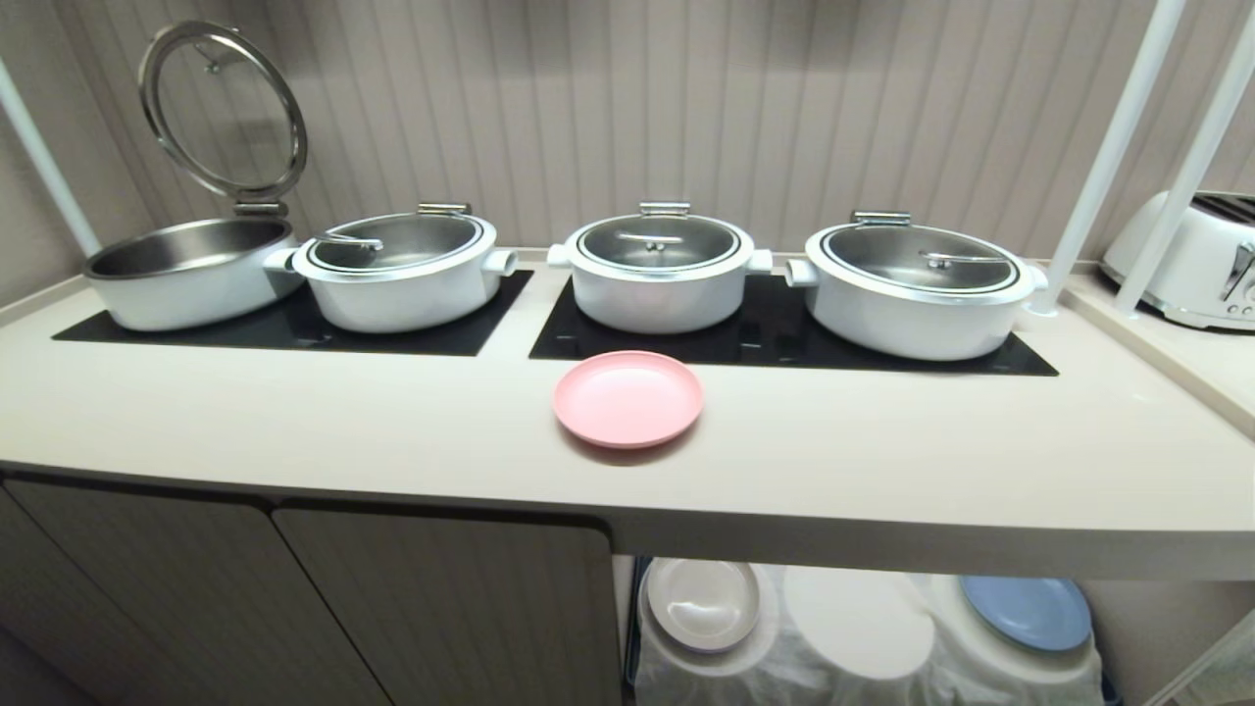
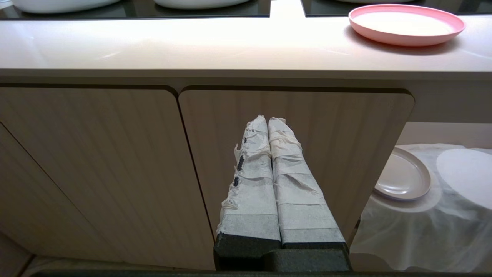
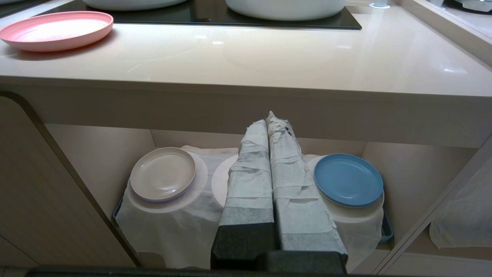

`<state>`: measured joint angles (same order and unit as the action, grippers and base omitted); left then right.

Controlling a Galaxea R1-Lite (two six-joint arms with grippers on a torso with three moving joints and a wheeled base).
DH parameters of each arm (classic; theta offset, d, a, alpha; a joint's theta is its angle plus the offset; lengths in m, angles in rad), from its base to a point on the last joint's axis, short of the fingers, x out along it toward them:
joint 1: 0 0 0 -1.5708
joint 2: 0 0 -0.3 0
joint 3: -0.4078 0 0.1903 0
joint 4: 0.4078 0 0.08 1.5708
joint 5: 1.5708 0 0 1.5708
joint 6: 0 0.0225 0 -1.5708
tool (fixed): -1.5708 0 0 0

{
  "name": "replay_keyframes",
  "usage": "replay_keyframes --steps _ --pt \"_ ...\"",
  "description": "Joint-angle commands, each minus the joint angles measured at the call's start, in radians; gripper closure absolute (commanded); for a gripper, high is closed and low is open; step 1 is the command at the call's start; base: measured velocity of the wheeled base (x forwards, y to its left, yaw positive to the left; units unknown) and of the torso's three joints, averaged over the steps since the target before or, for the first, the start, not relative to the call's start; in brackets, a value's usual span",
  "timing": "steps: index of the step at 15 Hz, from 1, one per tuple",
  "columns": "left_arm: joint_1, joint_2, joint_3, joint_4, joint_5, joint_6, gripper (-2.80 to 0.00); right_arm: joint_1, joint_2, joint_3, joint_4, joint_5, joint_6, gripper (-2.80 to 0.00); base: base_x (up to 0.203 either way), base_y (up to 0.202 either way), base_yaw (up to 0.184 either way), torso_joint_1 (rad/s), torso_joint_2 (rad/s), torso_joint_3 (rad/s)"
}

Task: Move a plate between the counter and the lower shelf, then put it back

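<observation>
Right, on the left of the table (image 1: 294,412) an open pot (image 1: 186,270) stands with its glass lid (image 1: 224,108) tipped up, and three lidded white pots sit in a row along the black hob panels (image 1: 784,333). Just in front of the right-hand panel, near the middle of the table, lies the plate (image 1: 627,398): round, shallow, matte pastel pink, with a low raised rim, and narrower than any pot behind it. It lies flat, face up, empty; being round, it has no long axis to speak of. It sits apart from the pots and back from the table's front edge.

Below, under closed cabinet doors (image 1: 441,608), the left hand (image 2: 268,119) hangs in front of a door, its taped fingers pressed together, holding nothing. To its right the lower shelf (image 3: 96,154) glows, a wrinkled white cloth (image 3: 173,223) draped into three round mounds: a cream-beige plate (image 3: 162,179) on the left one, the middle one bare, a blue plate (image 3: 348,179) on the right. The right hand (image 3: 268,117) points at that alcove, fingers also closed together and empty, in front of the middle mound. Far right, a white toaster (image 1: 1191,260) rests on the side worktop.
</observation>
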<state>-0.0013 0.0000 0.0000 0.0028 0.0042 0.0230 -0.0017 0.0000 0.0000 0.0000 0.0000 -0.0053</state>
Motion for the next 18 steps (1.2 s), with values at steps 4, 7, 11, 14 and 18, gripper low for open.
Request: replay_keyframes --steps 4,7,11,14,18 --pt "0.000 0.000 0.000 0.000 0.002 0.000 0.00 0.000 0.000 0.000 0.000 0.000 -0.001 0.00 0.000 0.000 0.000 0.000 0.00 0.000" --pt "0.000 0.000 0.000 0.000 0.002 0.000 0.00 0.000 0.000 0.000 0.000 0.000 -0.001 0.00 0.000 0.000 0.000 0.000 0.00 0.000" --pt "0.000 0.000 0.000 0.000 0.003 0.000 0.00 0.000 0.000 0.000 0.000 0.000 -0.001 0.00 0.000 0.000 0.000 0.000 0.00 0.000" --pt "0.000 0.000 0.000 0.000 0.003 0.000 0.00 0.000 0.000 0.000 0.000 0.000 -0.001 0.00 0.000 0.000 0.000 0.000 0.00 0.000" --pt "0.000 0.000 0.000 0.000 0.003 0.000 0.00 0.000 0.000 0.000 0.000 0.000 -0.001 0.00 0.000 0.000 0.000 0.000 0.00 0.000"
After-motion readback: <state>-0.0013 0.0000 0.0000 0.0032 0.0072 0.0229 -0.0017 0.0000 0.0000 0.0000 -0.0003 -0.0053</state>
